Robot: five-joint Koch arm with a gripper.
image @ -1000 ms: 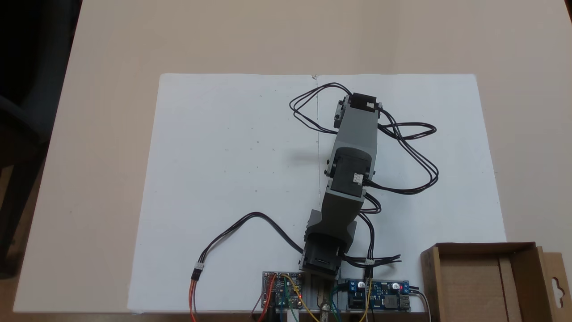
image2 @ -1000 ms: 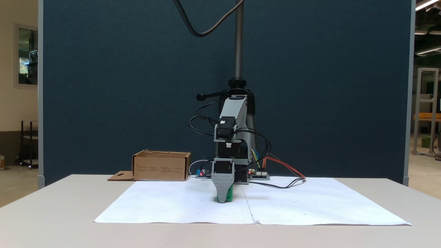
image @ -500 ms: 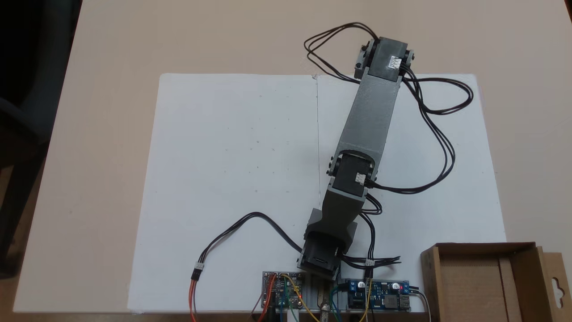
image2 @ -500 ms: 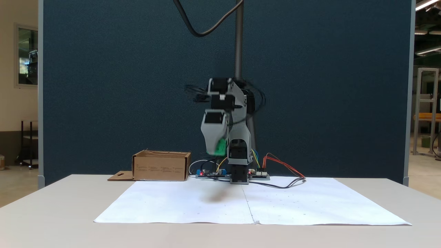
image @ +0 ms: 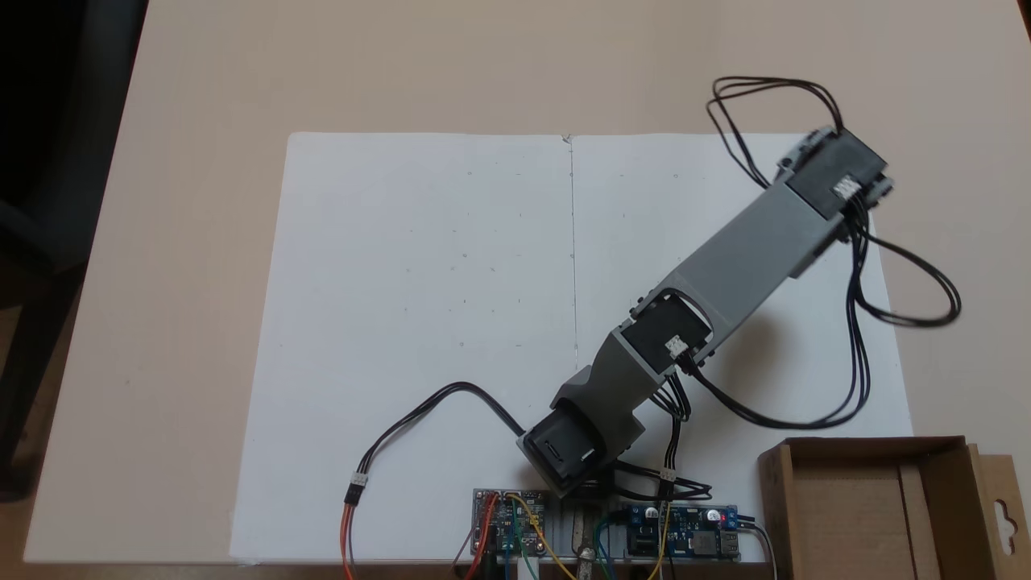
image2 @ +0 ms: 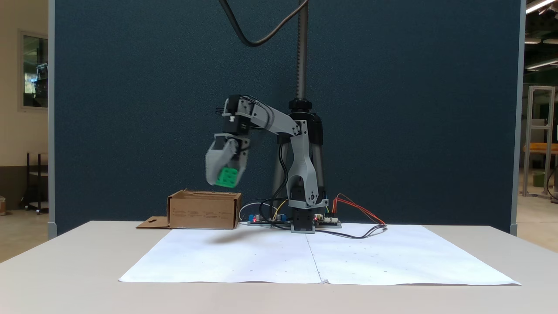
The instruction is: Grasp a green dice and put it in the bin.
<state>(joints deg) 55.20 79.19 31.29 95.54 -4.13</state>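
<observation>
Since the earlier frames the arm (image: 749,258) has swung away from the middle of the white paper (image: 419,266) toward the bin (image: 854,451), lifting the green dice (image2: 227,177) off the sheet. In a fixed view the tool (image2: 224,174) is clenched on the green dice, held in the air above the white paper, still short of the bin. In a fixed view from above, the bin sits at 4 o'clock on the counter (image: 201,121).

Bright green plastic dice (image2: 227,177) with same-green pips; plain brown cardboard bin (image2: 204,211); grey printed gripper (image2: 221,179); white paper sheet (image: 419,266).
</observation>
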